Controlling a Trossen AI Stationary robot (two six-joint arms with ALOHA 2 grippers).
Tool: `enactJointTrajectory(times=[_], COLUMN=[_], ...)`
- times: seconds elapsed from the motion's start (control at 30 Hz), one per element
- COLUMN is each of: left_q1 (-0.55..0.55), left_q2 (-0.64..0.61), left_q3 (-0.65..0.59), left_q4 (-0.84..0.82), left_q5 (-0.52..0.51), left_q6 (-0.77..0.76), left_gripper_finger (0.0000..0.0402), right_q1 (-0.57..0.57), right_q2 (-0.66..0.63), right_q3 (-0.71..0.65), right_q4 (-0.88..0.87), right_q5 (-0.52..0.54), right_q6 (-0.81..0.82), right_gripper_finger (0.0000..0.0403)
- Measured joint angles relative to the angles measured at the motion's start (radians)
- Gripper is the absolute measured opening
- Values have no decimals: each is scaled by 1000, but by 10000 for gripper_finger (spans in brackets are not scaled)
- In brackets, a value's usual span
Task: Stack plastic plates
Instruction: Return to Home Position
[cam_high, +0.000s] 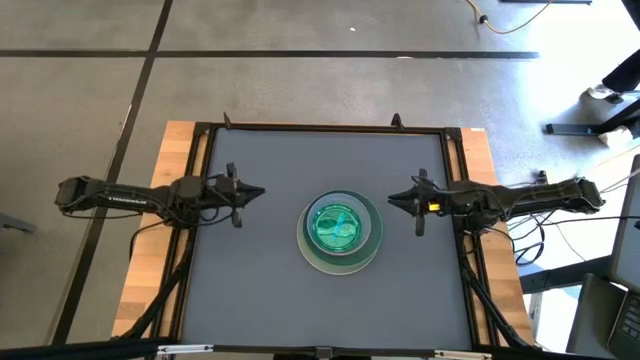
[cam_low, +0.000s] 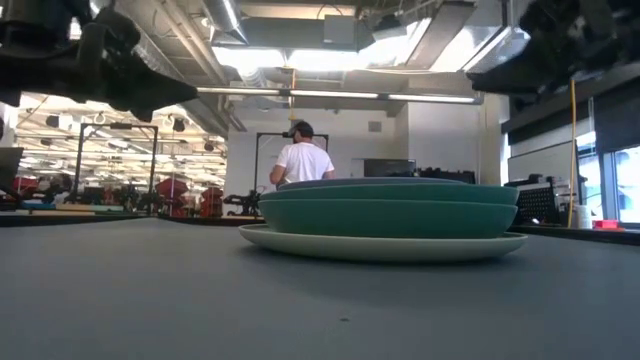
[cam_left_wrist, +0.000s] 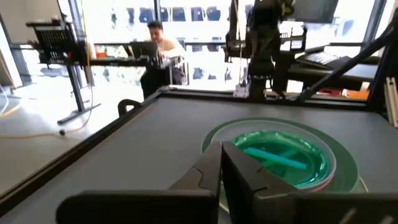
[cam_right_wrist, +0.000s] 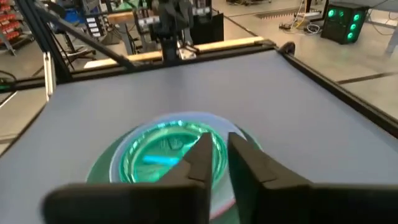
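Note:
A stack of plastic plates (cam_high: 342, 232) stands in the middle of the grey table. In the low view the stack (cam_low: 385, 215) rests on a wide cream plate (cam_low: 300, 240), with teal plates and a blue-grey rim above. Small translucent green and cyan plates (cam_left_wrist: 280, 158) lie nested on top, also seen in the right wrist view (cam_right_wrist: 161, 152). My left gripper (cam_high: 258, 191) hovers left of the stack with its fingers shut (cam_left_wrist: 222, 155). My right gripper (cam_high: 392, 200) hovers right of the stack, slightly open (cam_right_wrist: 222, 146). Neither touches a plate.
A black frame rail (cam_high: 330, 128) runs round the grey mat, with wooden table edges (cam_high: 175, 150) outside it. Bare mat (cam_high: 260, 290) lies on all sides of the stack. A person in a white shirt (cam_low: 303, 160) stands in the room beyond; another person sits at a desk (cam_left_wrist: 158, 43).

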Motion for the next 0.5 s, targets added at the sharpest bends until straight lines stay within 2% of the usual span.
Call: enactJointTrajectory(times=[0.1,0.4,0.5], left_q1=[0,0,0], left_q2=[-62,-189,-218], left_q3=[-30,-57,-57], left_q4=[-5,-106,-108], left_q5=[0,0,-1], left_q6=[19,24,30], left_gripper_finger=[4,3,3], right_q1=[0,0,-1], right_q2=[-71,-306,-375], right_q3=[-52,-179,-218], right_q4=[2,2,4], right_q5=[3,16,-47], right_q6=[1,6,-32], right_gripper_finger=[7,16,4])
